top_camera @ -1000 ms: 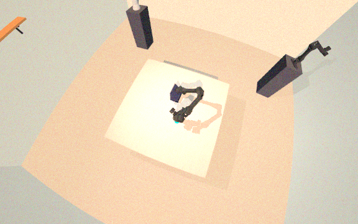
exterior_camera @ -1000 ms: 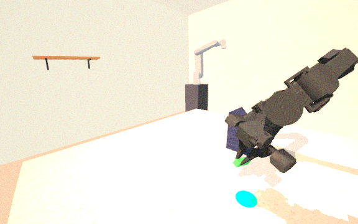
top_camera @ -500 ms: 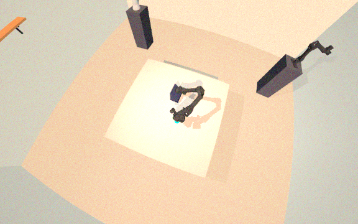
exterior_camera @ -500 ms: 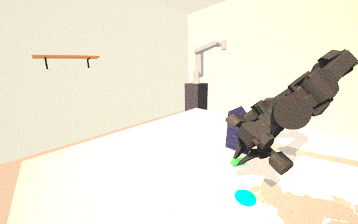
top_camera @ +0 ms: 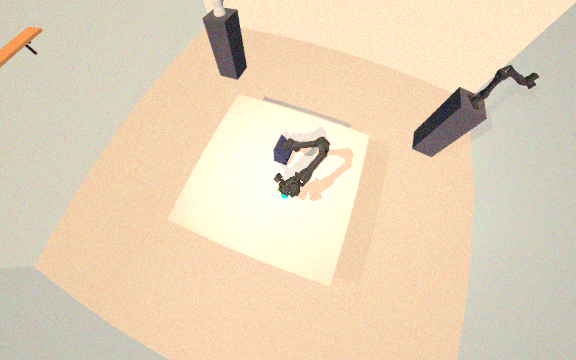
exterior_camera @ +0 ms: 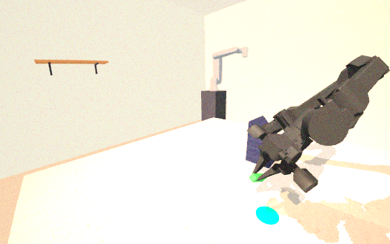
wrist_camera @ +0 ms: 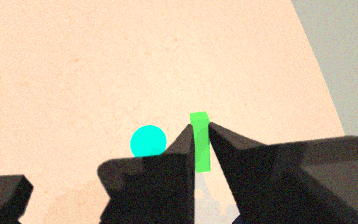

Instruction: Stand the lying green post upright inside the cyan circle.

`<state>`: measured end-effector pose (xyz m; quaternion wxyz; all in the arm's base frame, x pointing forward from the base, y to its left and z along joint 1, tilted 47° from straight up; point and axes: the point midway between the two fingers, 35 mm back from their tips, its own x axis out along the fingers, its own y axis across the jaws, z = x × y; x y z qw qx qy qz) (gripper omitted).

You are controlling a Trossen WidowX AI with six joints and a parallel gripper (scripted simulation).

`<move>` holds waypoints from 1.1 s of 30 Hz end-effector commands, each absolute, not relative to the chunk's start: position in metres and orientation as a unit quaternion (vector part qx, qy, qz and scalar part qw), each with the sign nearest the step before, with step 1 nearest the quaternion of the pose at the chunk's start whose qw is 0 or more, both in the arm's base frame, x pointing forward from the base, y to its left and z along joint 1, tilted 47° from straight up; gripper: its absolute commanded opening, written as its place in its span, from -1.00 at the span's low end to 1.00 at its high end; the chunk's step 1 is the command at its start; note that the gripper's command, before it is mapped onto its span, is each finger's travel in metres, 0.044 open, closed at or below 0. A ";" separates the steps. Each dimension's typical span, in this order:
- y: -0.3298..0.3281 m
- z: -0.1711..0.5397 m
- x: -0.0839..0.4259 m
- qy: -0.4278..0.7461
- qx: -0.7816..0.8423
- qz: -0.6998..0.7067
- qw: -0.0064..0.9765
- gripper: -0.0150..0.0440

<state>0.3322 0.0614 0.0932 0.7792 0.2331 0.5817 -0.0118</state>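
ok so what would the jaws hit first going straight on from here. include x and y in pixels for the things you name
Probably the table top (top_camera: 238, 225) (exterior_camera: 114, 186) (wrist_camera: 105, 100), beside the cyan circle (top_camera: 284, 196) (exterior_camera: 267, 215) (wrist_camera: 148, 141), though depth is unclear; the held green post (top_camera: 278, 190) (exterior_camera: 256, 177) (wrist_camera: 202, 150) might touch first.
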 end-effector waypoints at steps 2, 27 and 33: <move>0.062 0.091 0.332 0.571 0.231 -0.022 0.788 -0.42; 0.065 0.092 0.334 0.509 0.225 -0.058 0.829 -0.42; 0.065 0.093 0.335 0.493 0.226 -0.066 0.838 -0.42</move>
